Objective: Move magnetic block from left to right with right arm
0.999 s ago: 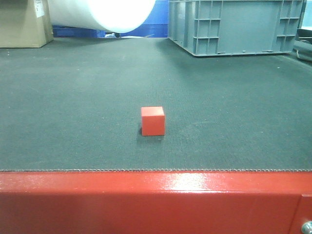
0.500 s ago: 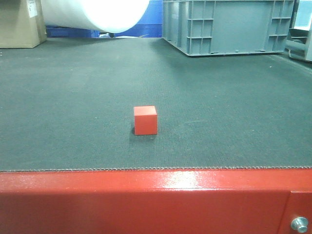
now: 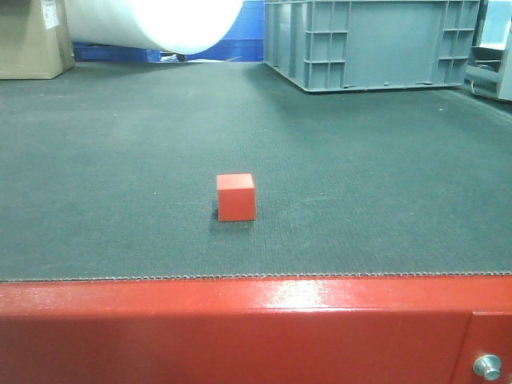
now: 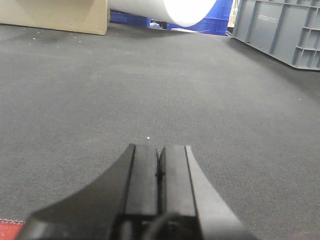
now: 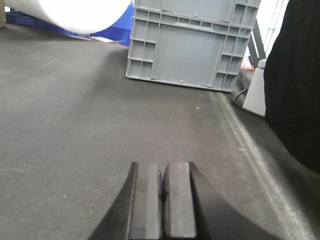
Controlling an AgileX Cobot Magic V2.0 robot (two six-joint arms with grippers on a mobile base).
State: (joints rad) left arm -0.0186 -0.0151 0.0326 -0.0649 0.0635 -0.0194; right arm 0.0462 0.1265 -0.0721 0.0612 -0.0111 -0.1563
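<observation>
The magnetic block (image 3: pixel 236 197), a small bright-red cube, rests alone on the dark mat a little left of centre in the front view. No arm or gripper shows in that view. In the left wrist view my left gripper (image 4: pixel 160 148) is shut, its two black fingers pressed together over bare mat. My right gripper (image 5: pixel 162 165) is likewise shut with nothing between its fingers, high over the mat. The block appears in neither wrist view.
A grey plastic crate (image 3: pixel 372 42) stands at the back right, also the crate (image 5: pixel 192 42) ahead of the right gripper. A white roll (image 3: pixel 156 22) and a cardboard box (image 3: pixel 32 38) sit at the back left. A red table edge (image 3: pixel 256 328) runs along the front.
The front camera's view has shifted, so the block and background appear very slightly further left than a second ago. The block itself lies unmoved on the mat.
</observation>
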